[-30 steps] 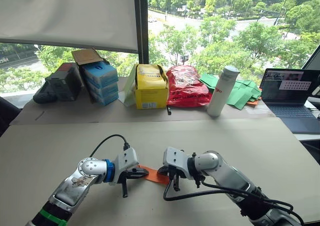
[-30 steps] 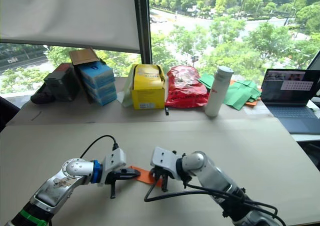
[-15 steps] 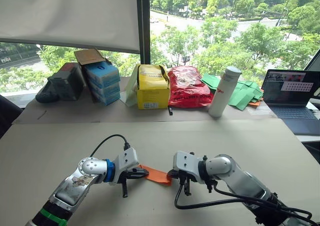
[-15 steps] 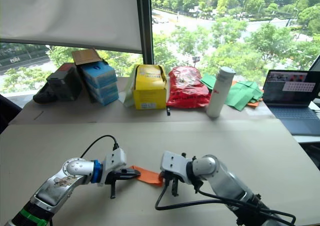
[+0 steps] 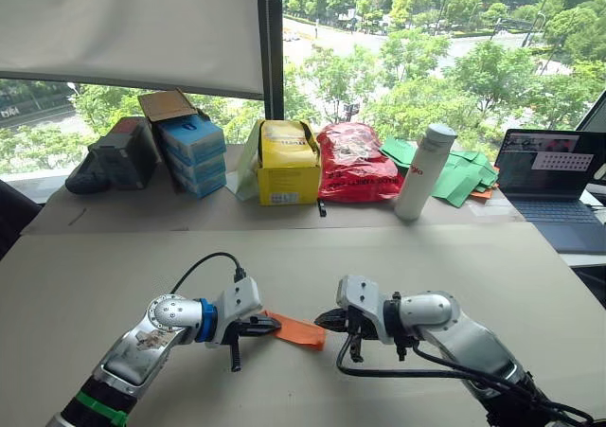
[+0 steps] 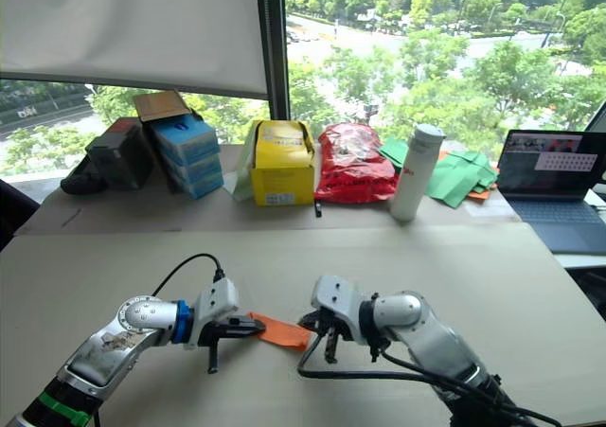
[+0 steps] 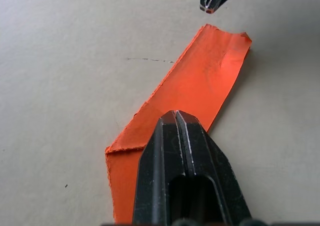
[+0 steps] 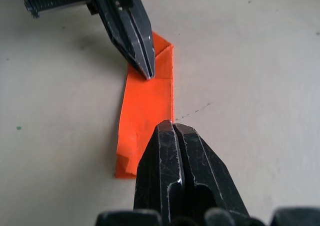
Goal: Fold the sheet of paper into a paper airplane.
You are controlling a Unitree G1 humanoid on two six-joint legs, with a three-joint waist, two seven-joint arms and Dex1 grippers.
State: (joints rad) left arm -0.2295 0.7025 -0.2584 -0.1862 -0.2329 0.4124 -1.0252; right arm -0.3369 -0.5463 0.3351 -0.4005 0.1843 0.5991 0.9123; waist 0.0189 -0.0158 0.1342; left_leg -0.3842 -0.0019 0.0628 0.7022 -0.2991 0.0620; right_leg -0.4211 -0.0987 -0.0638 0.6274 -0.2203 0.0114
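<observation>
The sheet of paper (image 5: 299, 331) is bright orange and lies flat on the table, folded into a narrow strip. My left gripper (image 5: 271, 326) is shut, and its tip rests on top of the strip's left end (image 7: 200, 80). My right gripper (image 5: 323, 320) is also shut, with its tip at the strip's right end and nothing between its fingers. In the left wrist view, that right tip (image 7: 209, 8) sits just past the paper's ragged end. In the right wrist view, the left gripper's tip (image 8: 147, 74) presses on the far part of the strip (image 8: 145, 110).
Along the back of the table (image 5: 454, 266) stand a black bag (image 5: 114, 157), blue boxes (image 5: 189, 152), a yellow box (image 5: 287, 167), a red bag (image 5: 355, 162), a white bottle (image 5: 423, 171), green paper sheets (image 5: 464, 173) and a laptop (image 5: 549, 176). A black cable loops from each wrist.
My right gripper has slid to the right, from over the strip to its right end, so more orange shows. The left gripper has stayed on the left end.
</observation>
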